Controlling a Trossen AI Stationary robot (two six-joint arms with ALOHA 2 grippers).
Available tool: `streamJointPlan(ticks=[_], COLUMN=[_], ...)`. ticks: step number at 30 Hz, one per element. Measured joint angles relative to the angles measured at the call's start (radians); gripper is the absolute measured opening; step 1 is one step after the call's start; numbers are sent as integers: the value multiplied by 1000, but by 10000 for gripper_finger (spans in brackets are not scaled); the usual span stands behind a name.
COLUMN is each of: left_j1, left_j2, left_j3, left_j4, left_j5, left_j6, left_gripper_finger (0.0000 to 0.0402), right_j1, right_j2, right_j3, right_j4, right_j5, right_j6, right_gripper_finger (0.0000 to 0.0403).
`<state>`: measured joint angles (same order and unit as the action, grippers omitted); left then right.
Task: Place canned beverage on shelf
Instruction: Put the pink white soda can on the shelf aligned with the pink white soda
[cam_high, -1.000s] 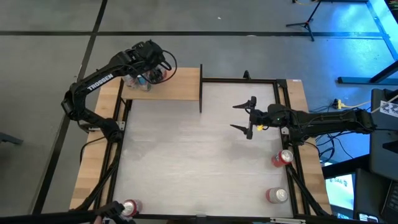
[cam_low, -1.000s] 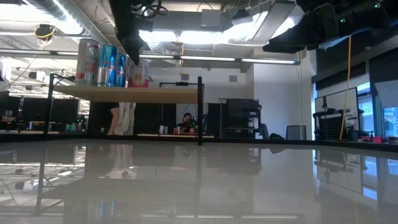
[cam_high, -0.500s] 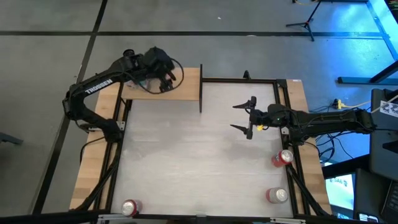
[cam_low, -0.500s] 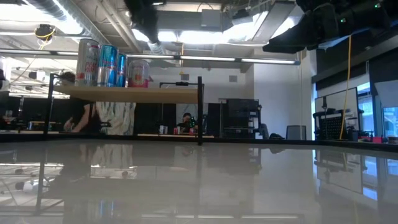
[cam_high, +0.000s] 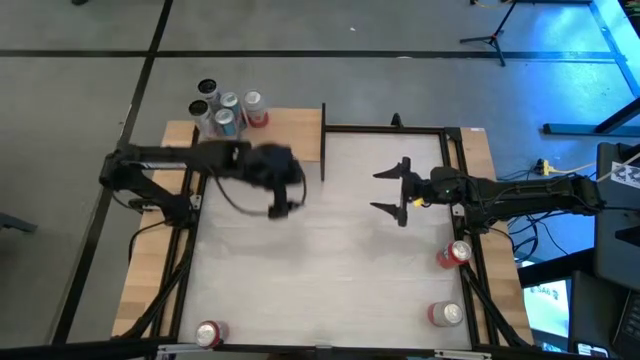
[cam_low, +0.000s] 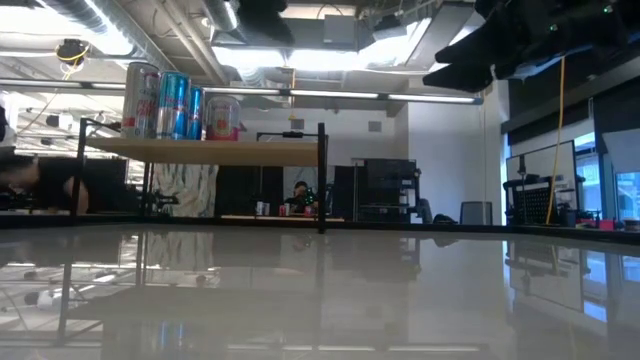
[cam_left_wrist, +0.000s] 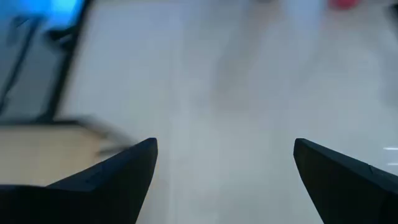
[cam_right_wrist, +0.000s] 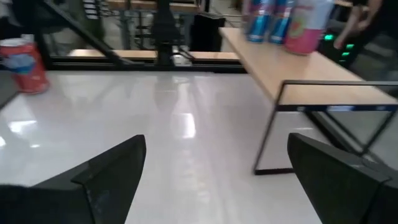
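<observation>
The shelf (cam_high: 285, 135) is a tan board on black legs at the table's far left. Several canned beverages (cam_high: 228, 108) stand upright on their bases at its left end, and they also show in the low view (cam_low: 180, 104) and the right wrist view (cam_right_wrist: 283, 18). My left gripper (cam_high: 287, 197) hangs open over the white tabletop, just nearer than the shelf. Nothing sits between its fingers in its wrist view (cam_left_wrist: 225, 146). My right gripper (cam_high: 378, 188) waits open and empty above the table's right half, pointing toward the shelf (cam_right_wrist: 311, 78).
Two red cans stand near the table's right edge (cam_high: 455, 253) (cam_high: 446, 314). A third stands at the near left corner (cam_high: 208, 333), also in the right wrist view (cam_right_wrist: 23, 65). Black frame rails (cam_high: 385, 128) border the tabletop. People show behind the table (cam_low: 300, 193).
My left gripper has swung away from the cans on the shelf, toward the table's near edge and right, out over the white tabletop, staying open and empty. The cans stand on the shelf as before.
</observation>
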<state>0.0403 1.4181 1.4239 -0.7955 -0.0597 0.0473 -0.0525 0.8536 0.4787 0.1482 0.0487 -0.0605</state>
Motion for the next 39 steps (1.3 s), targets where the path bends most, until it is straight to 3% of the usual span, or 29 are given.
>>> streamJointPlan(ticks=[5,11,17,21,27,31,34,39], left_j1=[-133,-223,-274,-298,-326,-350,-373,-429], left_j2=[0,3,3,3,3,3,15,147], left_j3=[-214,-480,-662,-682,-628,-616,-615,-606], left_j4=[293,702,1160,1290,1295,1311,1353,1505], left_j5=[20,18,51,55,20,-41,-93,-182], left_j6=[-13,-12,-12,-15,-45,-62,-96,-155], left_gripper_finger=[367,367,367,367,367,367,367,367], right_j1=[1,14,181,338,591,729,818,971], right_j2=[0,0,0,4,81,181,257,367], right_j3=[0,35,138,219,384,513,589,655], right_j4=[-31,-191,-394,-528,-725,-967,-1133,-1232], right_j5=[-89,-93,-10,53,154,211,204,103], right_j6=[43,131,232,354,515,678,855,1097], right_gripper_finger=[388,388,388,388,388,388,388,388])
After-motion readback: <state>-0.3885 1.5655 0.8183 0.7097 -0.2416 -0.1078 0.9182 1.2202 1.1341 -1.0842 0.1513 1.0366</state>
